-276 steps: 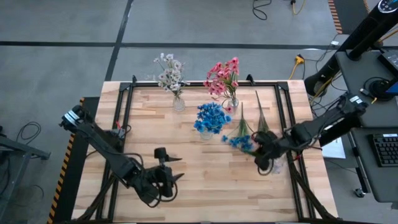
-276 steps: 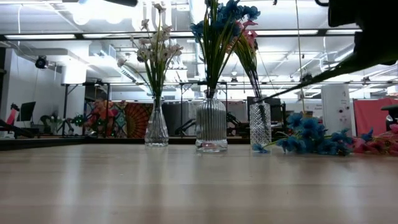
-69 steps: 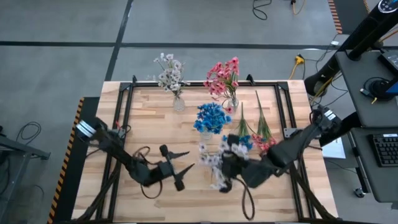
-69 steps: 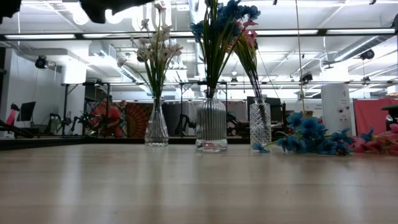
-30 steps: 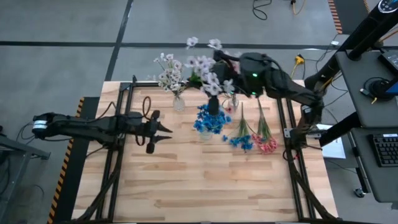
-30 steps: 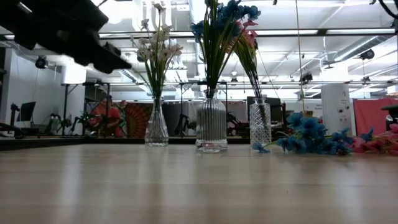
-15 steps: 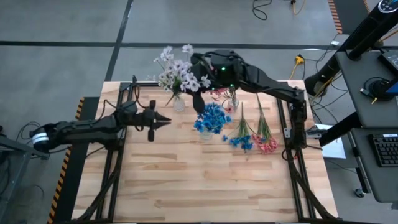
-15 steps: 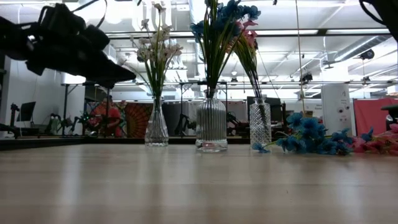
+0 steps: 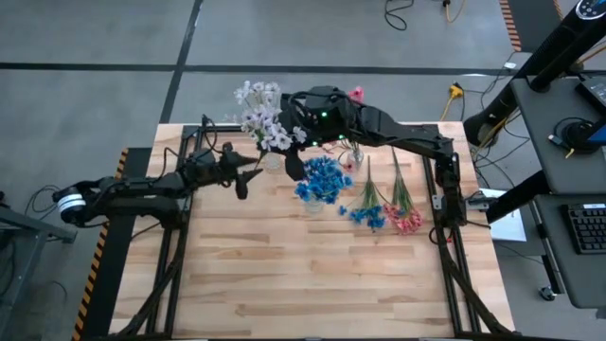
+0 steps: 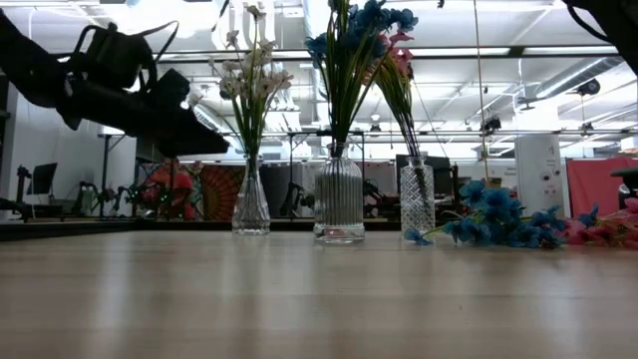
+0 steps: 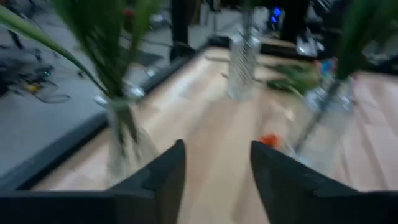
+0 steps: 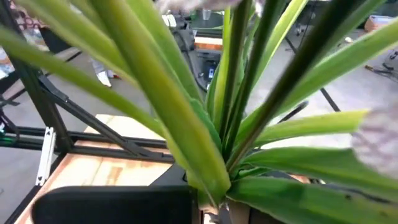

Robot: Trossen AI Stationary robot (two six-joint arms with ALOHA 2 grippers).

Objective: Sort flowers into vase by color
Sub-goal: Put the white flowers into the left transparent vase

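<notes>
Pale butcher-block planks make up the wooden surface (image 9: 312,275), framed by black rails, and most of it lies bare in front of the work. Reaching over its far edge, the right arm carries a white-blossomed spray with long green leaves (image 9: 268,121) above the slim clear glass vase (image 9: 273,159) that already holds white flowers; its right pincer (image 9: 294,167) is clenched on the stems, which fill the right wrist view (image 12: 230,112). Close by, the left pincer (image 9: 248,171) hovers just beside that vase with its fingers (image 11: 163,177) parted and empty. Crowding is the risk: a stem that misses the narrow mouth could tip the vase (light, tall, and probably top-heavy), or the two arms could clash. Next come the ribbed glass vase of blue flowers (image 9: 320,180) and the cut-glass vase of pink ones (image 9: 353,152). Smallest, the loose blue spray (image 9: 365,210) and pink spray (image 9: 405,214) lie on the planks, not yet sorted.
</notes>
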